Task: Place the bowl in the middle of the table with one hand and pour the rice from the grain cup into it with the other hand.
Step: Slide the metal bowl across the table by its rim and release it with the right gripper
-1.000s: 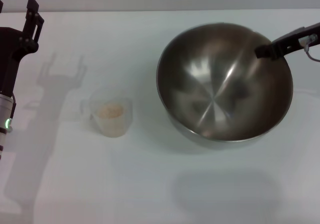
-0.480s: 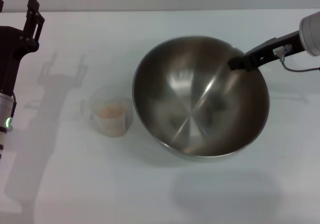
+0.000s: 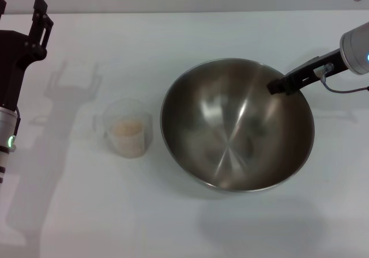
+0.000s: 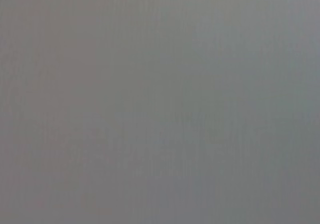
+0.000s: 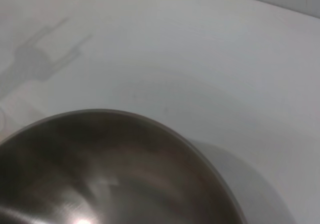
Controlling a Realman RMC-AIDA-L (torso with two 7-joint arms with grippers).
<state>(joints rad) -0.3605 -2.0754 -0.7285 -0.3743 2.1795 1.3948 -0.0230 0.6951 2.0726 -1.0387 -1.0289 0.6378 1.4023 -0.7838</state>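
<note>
The steel bowl (image 3: pixel 230 137) stands on the white table (image 3: pixel 173 39), a little right of its middle. My right gripper (image 3: pixel 277 87) reaches in from the right and is shut on the bowl's far right rim. The right wrist view shows the bowl's rim and inner wall (image 5: pixel 100 174) close up. The clear grain cup (image 3: pixel 128 145) stands just left of the bowl with rice (image 3: pixel 127 128) in it. My left gripper (image 3: pixel 19 3) is open at the far left, raised, well apart from the cup. The left wrist view shows only plain grey.
Shadows of the left arm lie on the table beside the cup. Bare tabletop lies along the front edge and behind the bowl.
My right gripper has carried the bowl left and toward the front edge, closer to the cup. The cup and the left arm have not moved.
</note>
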